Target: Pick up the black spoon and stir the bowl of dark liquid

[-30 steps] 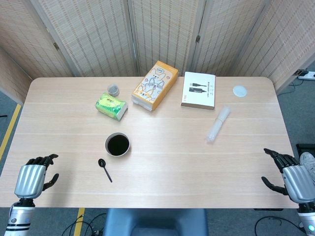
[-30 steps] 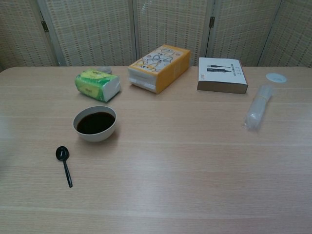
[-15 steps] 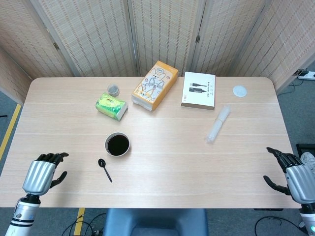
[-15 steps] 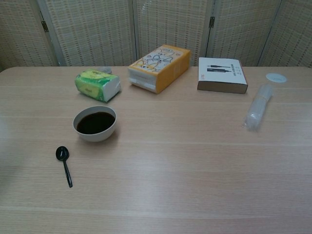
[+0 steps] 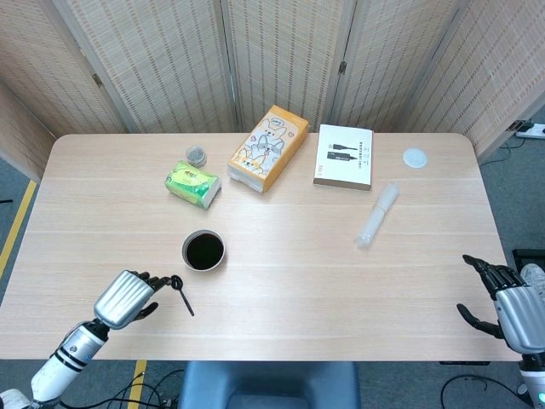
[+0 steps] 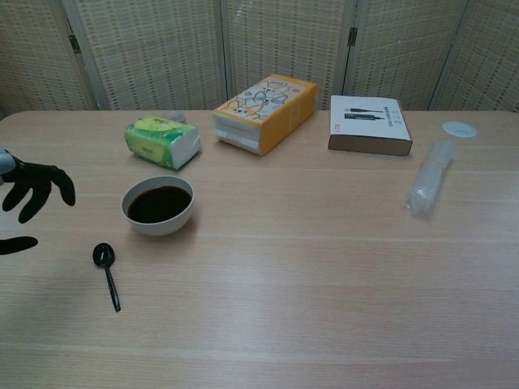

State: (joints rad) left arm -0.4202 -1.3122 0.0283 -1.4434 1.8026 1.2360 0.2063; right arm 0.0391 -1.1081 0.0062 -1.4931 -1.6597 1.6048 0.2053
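— Pale wood grain runs the length of the table. What's on it?

— One round white bowl of glossy dark liquid, and one slim black spoon lying flat just beside it toward the near edge.

— And the hands?

— The left hand, metal-backed with black fingers, hovers by the spoon's bowl end, fingers apart and holding nothing. The right hand sits at the far right edge, fingers spread and holding nothing too.

— Other things?

— One orange carton, one white box, one soft green packet, one clear plastic sleeve, one small white disc.
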